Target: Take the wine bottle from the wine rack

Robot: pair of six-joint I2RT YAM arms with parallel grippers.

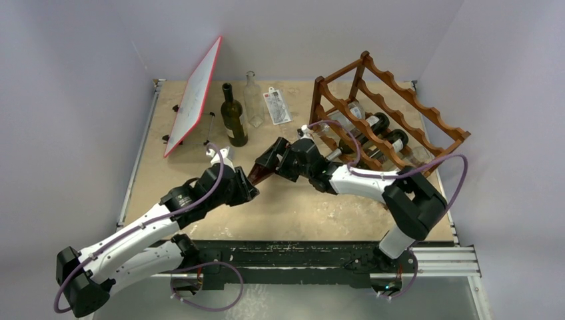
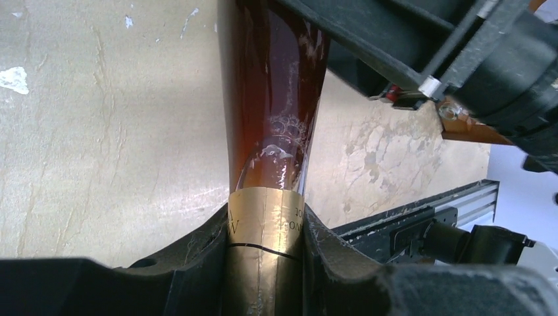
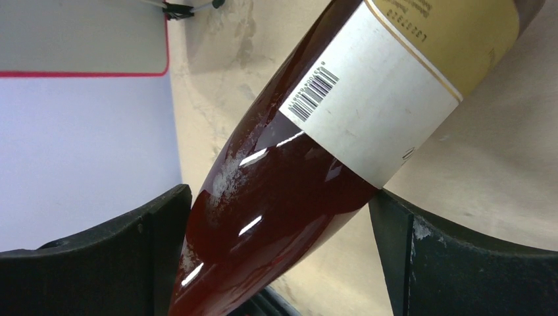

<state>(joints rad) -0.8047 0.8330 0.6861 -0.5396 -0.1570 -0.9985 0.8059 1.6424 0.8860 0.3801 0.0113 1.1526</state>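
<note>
The wine bottle [image 1: 261,172] hangs tilted above the table between my two arms, clear of the dark wooden wine rack [image 1: 393,107] at the back right. It is dark red-brown glass [image 2: 273,99] with a gold foil neck and a white and gold label [image 3: 368,99]. My left gripper [image 1: 248,187] is shut on the gold foil neck [image 2: 265,257], with both fingers pressed to the foil. My right gripper [image 1: 272,157] stands open around the bottle's shoulder [image 3: 279,201]. There is a plain gap between the glass and its right finger [image 3: 421,257].
Several more bottles [image 1: 376,125] lie in the rack. A dark green bottle [image 1: 233,117] and a clear bottle [image 1: 253,100] stand at the back of the table. Beside them are a red-edged whiteboard [image 1: 194,97], leaning at the back left, and a small packet [image 1: 278,105].
</note>
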